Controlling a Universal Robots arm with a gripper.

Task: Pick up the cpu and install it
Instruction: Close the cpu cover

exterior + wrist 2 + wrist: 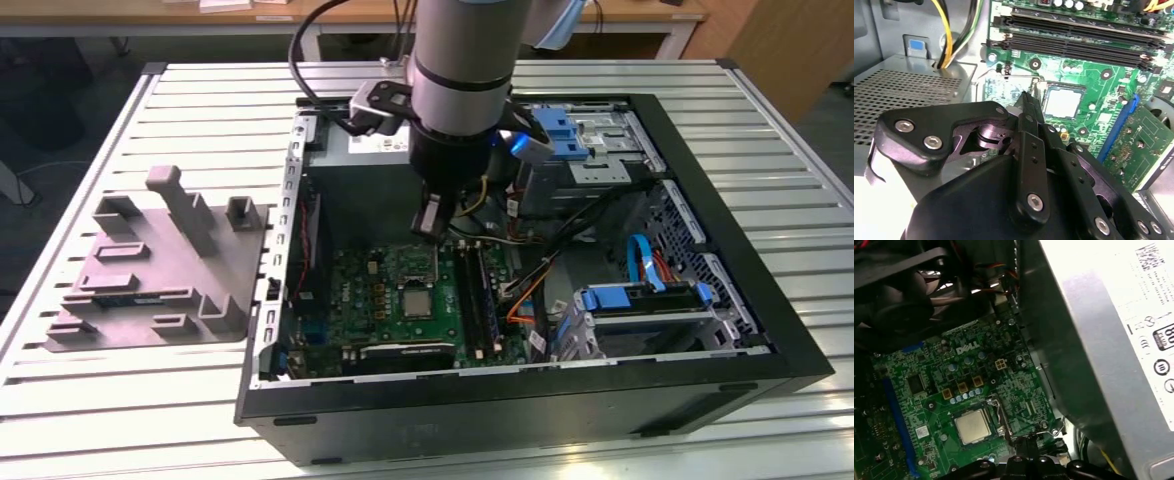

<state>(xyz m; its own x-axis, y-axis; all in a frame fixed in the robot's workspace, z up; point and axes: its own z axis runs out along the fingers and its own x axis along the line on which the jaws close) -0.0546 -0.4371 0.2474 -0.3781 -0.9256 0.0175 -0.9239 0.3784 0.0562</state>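
The cpu (pixel 418 300) is a small square chip with a pale metal top, lying flat in its socket on the green motherboard (pixel 374 300). It shows in both wrist views (pixel 1062 102) (pixel 973 426). My gripper (pixel 430 222) hangs inside the open computer case, a little above the board and beside the socket, on the power-supply side. Its black fingers meet at a point (pixel 1027 97) (pixel 1026 441) with nothing between them. The gripper is shut and is not touching the chip.
A grey power-supply box (pixel 380 150) stands close behind the gripper. Memory slots (pixel 1074 42) run beside the socket. Cables and blue drive cages (pixel 641 300) occupy the case at the exterior view's right. A grey plastic block with posts (pixel 154 270) sits on the slatted table outside the case.
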